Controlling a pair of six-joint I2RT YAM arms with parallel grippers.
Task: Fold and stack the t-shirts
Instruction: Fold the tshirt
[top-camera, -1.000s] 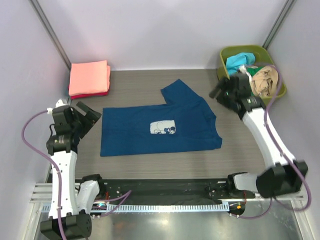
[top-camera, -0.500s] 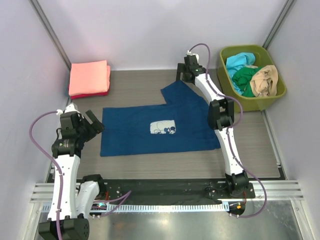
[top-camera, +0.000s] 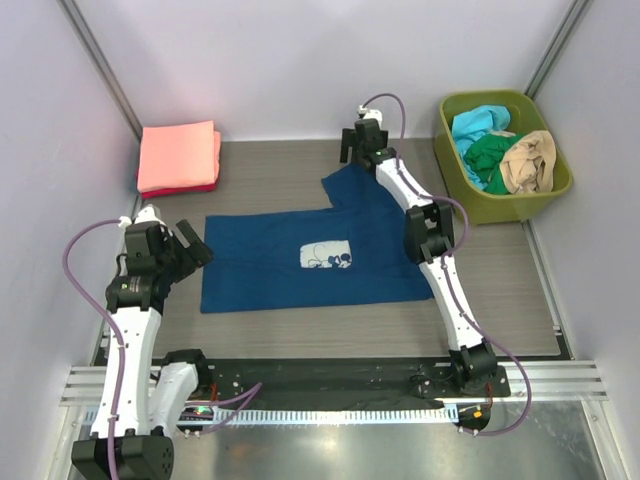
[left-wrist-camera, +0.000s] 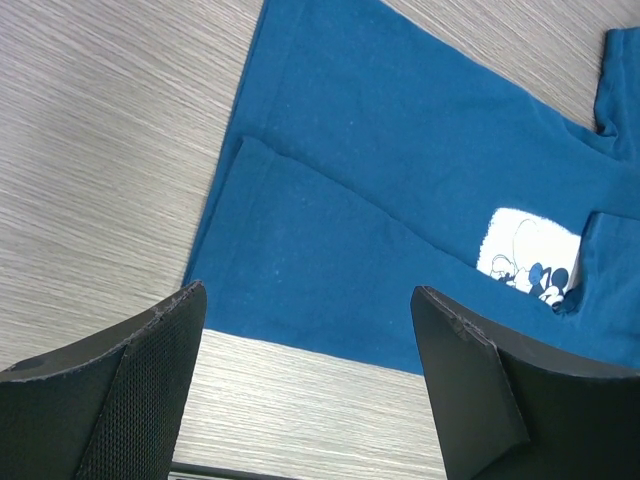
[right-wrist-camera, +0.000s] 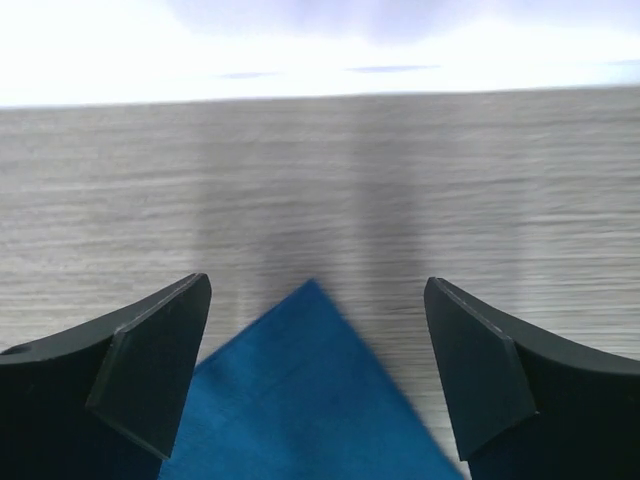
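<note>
Navy t-shirt (top-camera: 320, 255) flat at centre of the surface (top-camera: 270, 170), white mouse print (top-camera: 328, 257) up, one sleeve (top-camera: 350, 185) toward the far edge. Left fingers (left-wrist-camera: 140, 390) parted and empty above its left end; right fingers (right-wrist-camera: 150, 360) parted and empty over the sleeve tip.

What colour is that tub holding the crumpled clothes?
The tub is olive green, clearest in the top view.

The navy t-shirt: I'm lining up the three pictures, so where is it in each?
Top external: navy t-shirt spread flat mid-table.
Left wrist: navy t-shirt fills the upper right, white print at the right.
Right wrist: only one pointed corner, bottom centre.
Shared landmark: the grey wood-grain table.
</note>
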